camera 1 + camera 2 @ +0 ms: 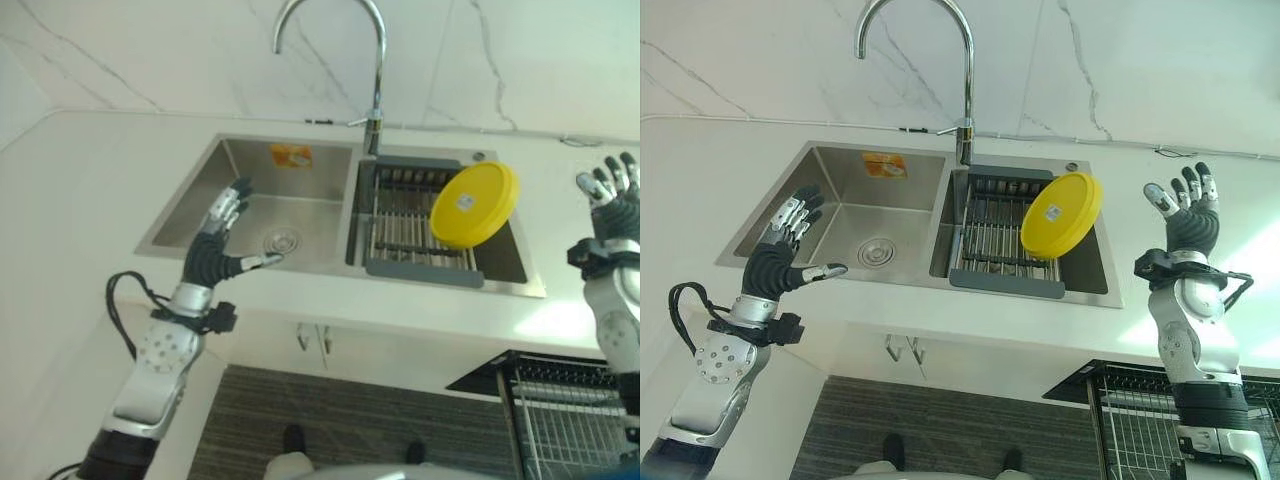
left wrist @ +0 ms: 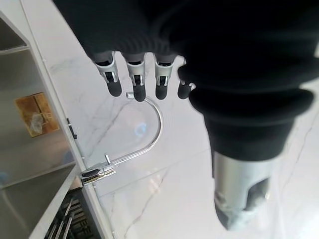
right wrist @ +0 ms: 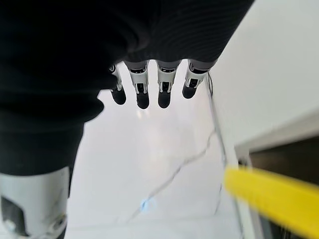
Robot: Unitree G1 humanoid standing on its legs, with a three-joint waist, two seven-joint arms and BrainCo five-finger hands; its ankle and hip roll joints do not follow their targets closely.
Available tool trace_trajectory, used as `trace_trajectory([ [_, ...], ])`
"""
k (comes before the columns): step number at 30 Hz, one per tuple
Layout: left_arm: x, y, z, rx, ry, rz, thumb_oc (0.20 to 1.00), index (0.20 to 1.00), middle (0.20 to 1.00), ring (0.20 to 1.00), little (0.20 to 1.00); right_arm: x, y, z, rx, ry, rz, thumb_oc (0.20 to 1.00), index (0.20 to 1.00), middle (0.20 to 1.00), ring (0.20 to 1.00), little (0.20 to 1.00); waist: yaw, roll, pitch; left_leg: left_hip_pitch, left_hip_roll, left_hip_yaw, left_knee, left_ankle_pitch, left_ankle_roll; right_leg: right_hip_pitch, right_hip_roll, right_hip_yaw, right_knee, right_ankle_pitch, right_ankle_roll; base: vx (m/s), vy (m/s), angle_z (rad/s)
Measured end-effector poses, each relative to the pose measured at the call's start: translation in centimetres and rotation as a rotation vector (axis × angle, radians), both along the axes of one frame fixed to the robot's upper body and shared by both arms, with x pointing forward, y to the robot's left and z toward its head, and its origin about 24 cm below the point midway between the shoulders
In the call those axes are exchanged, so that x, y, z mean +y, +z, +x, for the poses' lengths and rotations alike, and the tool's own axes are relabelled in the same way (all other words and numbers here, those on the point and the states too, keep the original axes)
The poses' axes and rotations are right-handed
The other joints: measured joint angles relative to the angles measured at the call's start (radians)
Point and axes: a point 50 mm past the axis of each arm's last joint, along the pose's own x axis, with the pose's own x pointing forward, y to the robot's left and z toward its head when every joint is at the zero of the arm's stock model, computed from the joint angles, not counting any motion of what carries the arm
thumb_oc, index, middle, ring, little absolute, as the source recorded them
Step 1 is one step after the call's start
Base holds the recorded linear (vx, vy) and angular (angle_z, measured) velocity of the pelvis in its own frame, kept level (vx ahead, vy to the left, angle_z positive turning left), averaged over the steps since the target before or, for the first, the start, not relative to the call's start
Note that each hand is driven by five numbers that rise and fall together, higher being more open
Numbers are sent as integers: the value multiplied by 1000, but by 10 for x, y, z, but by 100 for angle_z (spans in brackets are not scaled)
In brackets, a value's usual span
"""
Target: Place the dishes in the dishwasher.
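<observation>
A: Head views first. Where's the dish?

B: The yellow plate stands on edge, tilted, in the grey rack that sits in the right basin of the sink. The tap rises behind, between the two basins.

A: And the hands?

B: The left hand hovers over the left basin near the drain, fingers straight and spread, thumb out, holding nothing. The right hand is raised over the counter to the right of the sink, well apart from the plate, fingers spread wide too. The dishwasher basket shows at lower right, below the counter edge.

A: Left wrist view?

B: Straight fingers, nothing between them; past them the tap against the marble wall, and a sticker on the basin wall.

A: Right wrist view?

B: Fingers straight and empty, marble beyond, the plate's yellow rim off to one side.
</observation>
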Motion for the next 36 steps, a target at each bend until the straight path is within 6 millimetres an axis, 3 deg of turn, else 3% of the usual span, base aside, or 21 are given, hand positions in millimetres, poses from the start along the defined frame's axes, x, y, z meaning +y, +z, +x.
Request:
trace_trajectory([
  [8,0,-1,-1,5,1,0,1000,1000,1000,1000,1000,-4,4,-1,9,-19,-15,1000,1000,1000,1000,1000,0,-4,4,44,-1,16,0,-14,-2,34,-1,15,0,-8,3,27,22,-5],
  [19,0,-3,0,16,-15,9,1000,1000,1000,1000,1000,-13,-34,5,163,111,146,1000,1000,1000,1000,1000,26,-26,11,60,-1,-2,0,-15,-1,64,-1,-5,0,-11,4,0,2,3],
  [36,0,-14,-2,71,-14,22,1000,1000,1000,1000,1000,-4,-43,17,167,296,304,1000,1000,1000,1000,1000,53,-28,7,77,0,-11,-6,-17,2,86,-1,-12,0,-14,2,1,2,1],
])
